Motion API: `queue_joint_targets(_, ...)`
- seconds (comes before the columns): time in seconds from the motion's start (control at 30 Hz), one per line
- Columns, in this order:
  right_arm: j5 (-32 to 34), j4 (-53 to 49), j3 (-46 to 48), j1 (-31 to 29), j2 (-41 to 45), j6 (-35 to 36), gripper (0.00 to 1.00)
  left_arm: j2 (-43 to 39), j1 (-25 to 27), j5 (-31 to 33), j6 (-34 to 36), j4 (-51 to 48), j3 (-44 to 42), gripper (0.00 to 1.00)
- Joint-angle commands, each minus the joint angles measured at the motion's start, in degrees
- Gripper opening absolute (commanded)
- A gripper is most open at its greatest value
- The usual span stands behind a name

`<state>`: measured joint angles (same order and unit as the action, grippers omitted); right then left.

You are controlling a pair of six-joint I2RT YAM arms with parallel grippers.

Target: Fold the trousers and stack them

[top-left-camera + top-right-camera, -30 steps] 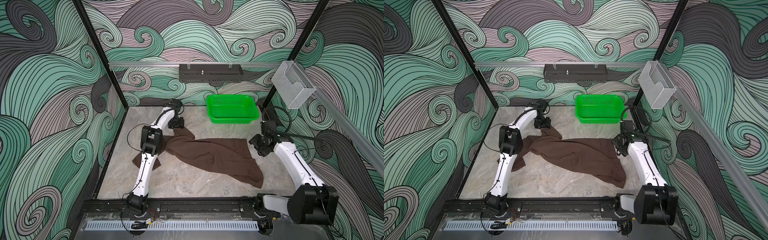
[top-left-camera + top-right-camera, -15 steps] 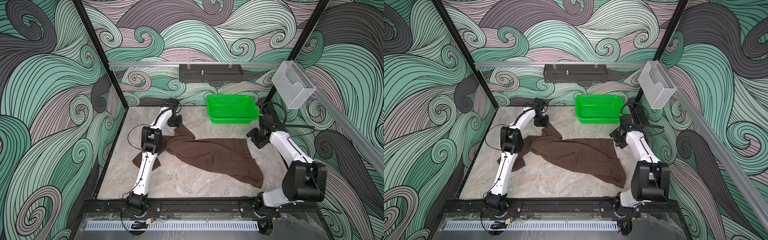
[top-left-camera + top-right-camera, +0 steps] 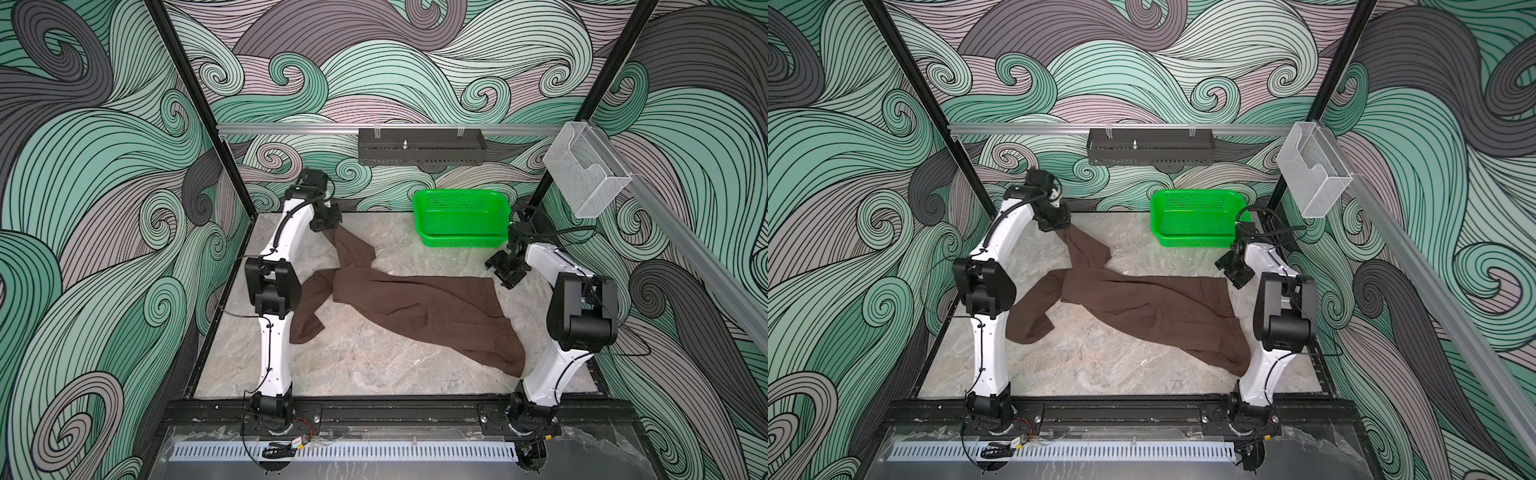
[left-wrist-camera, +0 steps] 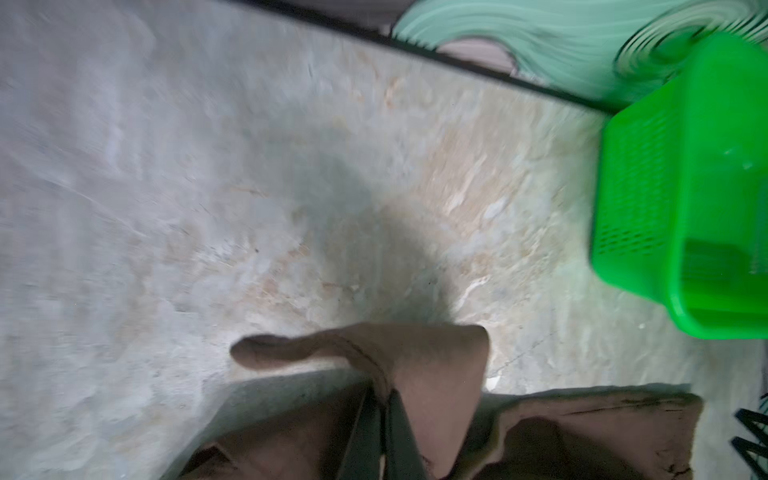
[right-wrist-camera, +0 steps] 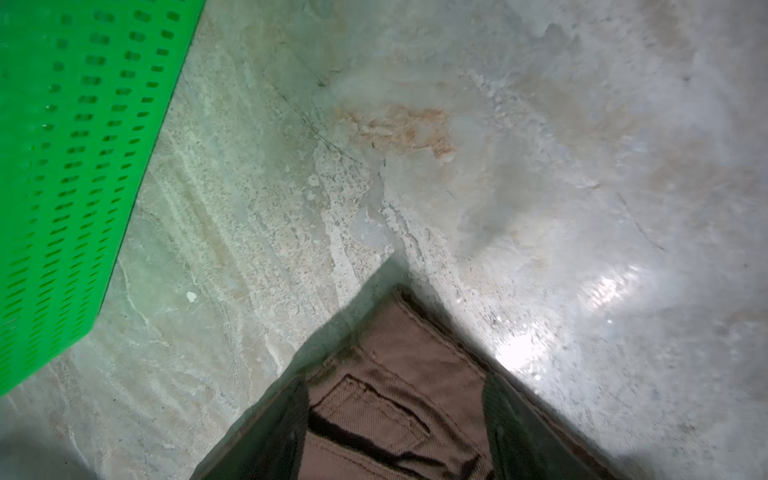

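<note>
Brown trousers [image 3: 415, 307] pinched tight in the left gripper [image 4: 383, 395] — right gripper [image 5: 395, 380] spread wide, seemingly hovering over them.

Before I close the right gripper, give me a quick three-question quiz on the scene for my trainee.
1. True or false: the left gripper is shut on the trousers.
2. The right gripper is: A open over a trousers corner; B shut on a trouser leg; C out of view.
3. Does any cloth lie in the green basket?
Key: 1 true; 2 A; 3 no.
</note>
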<state>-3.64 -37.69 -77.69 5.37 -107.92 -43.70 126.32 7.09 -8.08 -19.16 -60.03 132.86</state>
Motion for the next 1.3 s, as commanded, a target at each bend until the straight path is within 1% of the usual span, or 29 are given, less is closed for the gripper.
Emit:
queue_joint_targets(0.0,0.4,-1.5,-3.4,-0.3,-2.0,0.4,0.67,-1.4,-0.9,2.0,-0.5,-0.2,0.6,0.00)
queue_joint_targets(0.17,1.8,-4.6,-5.8,-2.0,-5.3,-0.2,0.66,-3.7,-1.6,3.5,-0.8,-0.8,-1.7,0.00)
queue_joint_targets(0.43,4.3,-5.7,-5.2,-4.2,-8.3,-1.6,0.61,-7.8,-2.5,7.2,-1.1,-1.3,-5.7,0.00)
queue_joint_targets(0.53,5.3,-6.4,-5.4,-4.3,-9.1,-1.7,0.56,-9.5,-3.1,8.5,-0.9,-1.9,-7.1,0.00)
queue_joint_targets(0.6,6.2,-6.5,-5.2,-4.3,-9.4,-2.3,0.47,-10.6,-3.6,9.3,-0.8,-2.3,-7.8,0.00)
queue_joint_targets(0.67,7.4,-6.1,-4.6,-4.1,-9.0,-3.7,0.30,-11.7,-4.2,9.7,-0.8,-3.2,-8.3,0.00)
queue_joint_targets(0.73,7.3,-5.7,-4.3,-3.7,-7.8,-4.6,0.10,-13.0,-5.0,10.4,-1.1,-4.1,-8.8,0.00)
queue_joint_targets(0.77,7.3,-5.3,-4.0,-3.6,-6.5,-4.9,0.03,-13.8,-5.5,11.0,-1.2,-4.9,-8.9,0.00)
queue_joint_targets(0.8,7.5,-5.1,-3.7,-3.4,-4.7,-5.1,0.00,-14.5,-6.1,11.5,-1.3,-5.6,-9.1,0.00)
queue_joint_targets(0.9,9.2,-4.3,-1.8,-2.3,3.6,-5.9,0.00,-17.9,-9.3,12.2,-1.8,-7.4,-10.7,0.00)
queue_joint_targets(0.97,10.4,-4.3,-0.5,-0.5,10.4,-5.8,0.00,-21.3,-12.6,12.6,-2.5,-8.2,-12.8,0.00)
queue_joint_targets(1.1,12.8,-6.2,2.5,4.7,21.9,-5.0,0.00,-29.6,-19.6,13.8,-3.6,-6.1,-20.6,0.00)
queue_joint_targets(1.17,12.6,-7.1,4.4,7.7,26.2,-4.6,0.00,-33.8,-22.8,14.3,-3.2,-4.3,-24.7,0.00)
queue_joint_targets(1.27,11.1,-7.5,8.0,11.8,30.4,-4.1,0.00,-36.4,-26.4,15.1,-2.8,-6.7,-26.3,0.00)
